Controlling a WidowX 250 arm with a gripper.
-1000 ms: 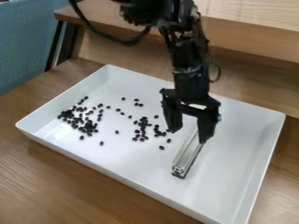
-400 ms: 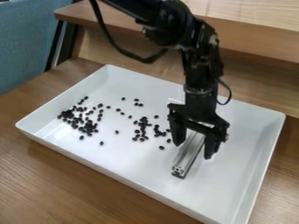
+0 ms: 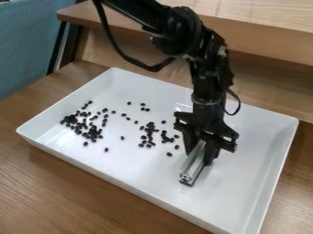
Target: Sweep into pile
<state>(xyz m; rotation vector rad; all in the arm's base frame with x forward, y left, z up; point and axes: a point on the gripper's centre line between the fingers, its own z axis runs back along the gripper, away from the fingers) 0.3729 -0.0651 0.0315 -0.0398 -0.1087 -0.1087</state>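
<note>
Jaws pinch the metal bar (image 3: 192, 167) at five o'clock, so I could push beans (image 3: 93, 133) nine-o'clock way with its long side.

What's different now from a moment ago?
The pincer moved toward the front of the tray, lining up over the metal bar; its fingers, spread before, have closed on the bar. The bar, the tray and the scattered beans look unmoved.
</note>
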